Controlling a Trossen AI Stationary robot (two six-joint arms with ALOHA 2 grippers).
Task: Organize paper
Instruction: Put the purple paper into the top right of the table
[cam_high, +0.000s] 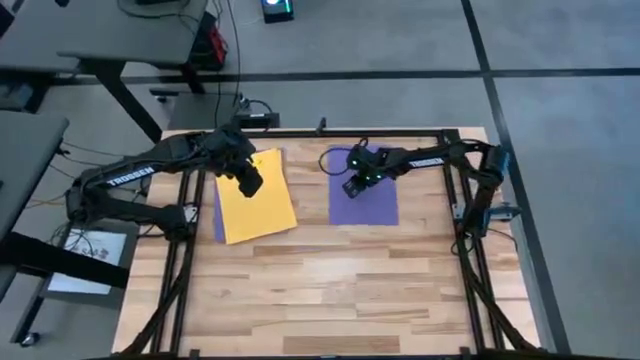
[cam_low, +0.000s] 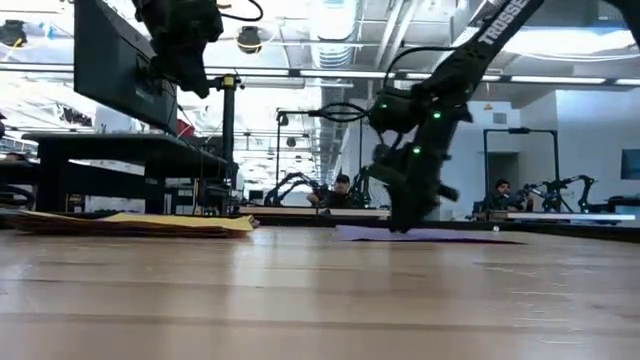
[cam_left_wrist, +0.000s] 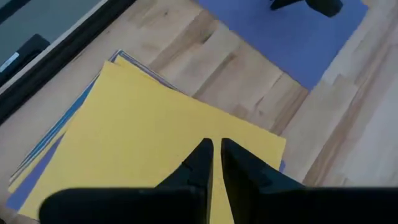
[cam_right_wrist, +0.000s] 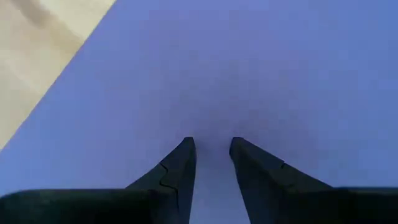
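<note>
A stack of paper lies flat on the table's far left part, with a yellow sheet (cam_high: 258, 197) on top and blue-purple sheets (cam_left_wrist: 37, 155) showing at its edges. One purple sheet (cam_high: 372, 200) lies flat by itself to the right of the stack. My left gripper (cam_left_wrist: 216, 149) is shut on nothing and hangs well above the yellow sheet (cam_low: 180, 45). My right gripper (cam_right_wrist: 211, 146) is down at the purple sheet's left half (cam_high: 355, 185). Its fingers stand a little apart, with nothing between them. My right gripper has its two fingertips (cam_low: 405, 222) down on the top face of the purple sheet (cam_right_wrist: 211, 106), near the sheet's left edge. The fingers come from above, slanting down. The sheet lies flat on the table, with no part lifted.
Black frame rails (cam_high: 178, 250) run along the table's left, right and far edges. The near half of the wooden tabletop (cam_high: 330, 290) is bare wood. Beyond the far edge, people sit at other benches (cam_low: 345, 190).
</note>
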